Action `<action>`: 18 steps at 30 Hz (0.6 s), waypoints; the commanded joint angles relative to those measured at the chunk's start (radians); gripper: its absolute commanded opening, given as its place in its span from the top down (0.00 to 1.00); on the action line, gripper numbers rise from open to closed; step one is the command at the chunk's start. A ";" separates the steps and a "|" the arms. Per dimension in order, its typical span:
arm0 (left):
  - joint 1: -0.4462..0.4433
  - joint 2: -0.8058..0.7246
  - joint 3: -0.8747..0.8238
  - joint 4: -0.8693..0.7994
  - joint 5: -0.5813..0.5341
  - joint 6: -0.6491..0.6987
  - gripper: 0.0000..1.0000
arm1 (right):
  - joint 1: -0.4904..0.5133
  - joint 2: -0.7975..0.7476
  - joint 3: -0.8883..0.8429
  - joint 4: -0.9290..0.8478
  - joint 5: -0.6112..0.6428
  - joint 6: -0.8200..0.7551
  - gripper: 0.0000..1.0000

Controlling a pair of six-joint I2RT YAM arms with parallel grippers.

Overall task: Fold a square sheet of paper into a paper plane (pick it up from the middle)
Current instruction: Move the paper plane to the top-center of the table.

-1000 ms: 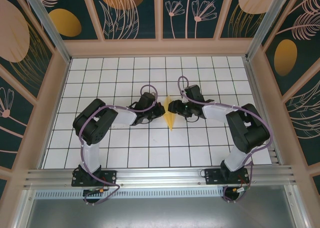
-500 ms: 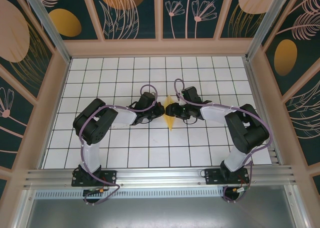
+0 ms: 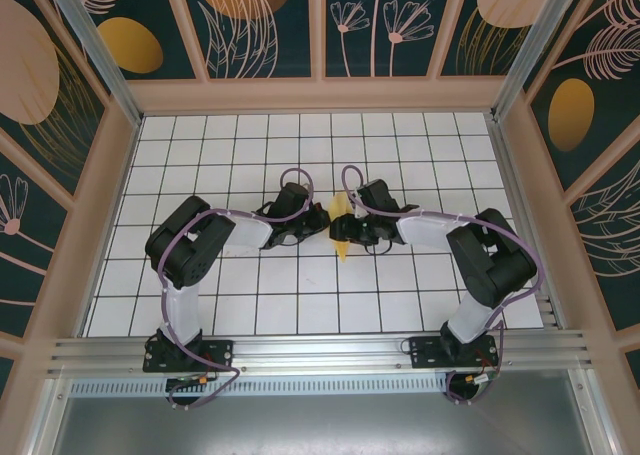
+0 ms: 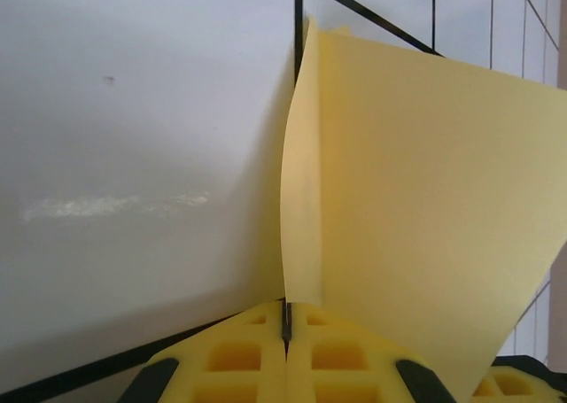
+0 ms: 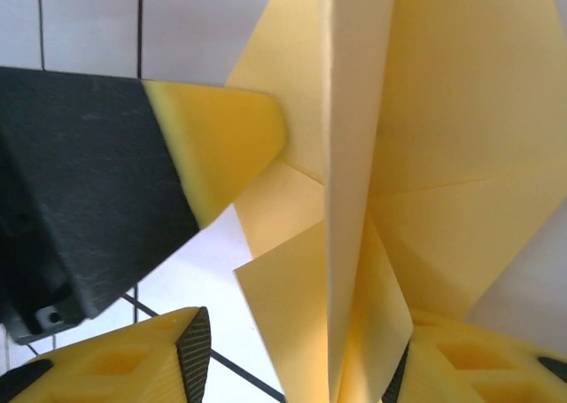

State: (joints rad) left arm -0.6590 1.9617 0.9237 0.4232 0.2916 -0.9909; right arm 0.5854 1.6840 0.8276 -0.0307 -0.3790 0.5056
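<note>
- Two claws on one yellow sheet (image 3: 343, 247) right now. It sits mid-worktop (image 3: 300, 305), between the arms, partly folded and tapering to a point at its 6 o'clock end.
- Long axis, from the top camera: 12 to 6 o'clock, straight down the gap between the arms. The left arm reaches in from 9 o'clock and the right from 3 o'clock, both tight up against the paper, so neither is meaningfully nearer.
- Left claw (image 4: 285, 328): clamped shut, pads pressed together with the sheet's thin edge pinched in the seam. On its own camera the paper rises toward 12 o'clock and fans off toward 3 o'clock, lifted off the white tiles.
- Right claw (image 5: 297, 354): jaws apart, straddling the raised centre ridge. The pad at 5 o'clock looks to be against the paper, while the pad at 7 o'clock stands off with bare tile between it and the fold. Not a grip, as I read it.
- Same camera: a finger of the left claw comes in from 9 o'clock, its yellow tip touching a flap.
- The relation that counts is that the ridge runs 12 to 6 between the right pads, so closing would squeeze squarely across the crease while the left side anchors.
- Risk, by my judgement — thin paper, and an off-centre pinch could buckle the ridge or skew the fold.
</note>
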 commanded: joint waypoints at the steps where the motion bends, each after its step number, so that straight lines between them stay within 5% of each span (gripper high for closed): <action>1: 0.007 -0.027 -0.001 0.047 0.045 -0.022 1.00 | 0.008 -0.007 -0.014 -0.023 0.034 -0.009 0.51; 8: 0.007 -0.027 -0.005 0.048 0.054 -0.019 1.00 | 0.008 0.021 0.019 -0.038 0.063 0.010 0.61; 18: 0.006 -0.026 0.000 0.039 0.050 -0.018 1.00 | 0.008 0.050 0.052 -0.084 0.123 0.029 0.59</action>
State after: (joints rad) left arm -0.6590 1.9614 0.9237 0.4458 0.3328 -1.0004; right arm 0.5873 1.7180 0.8600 -0.0761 -0.2977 0.5159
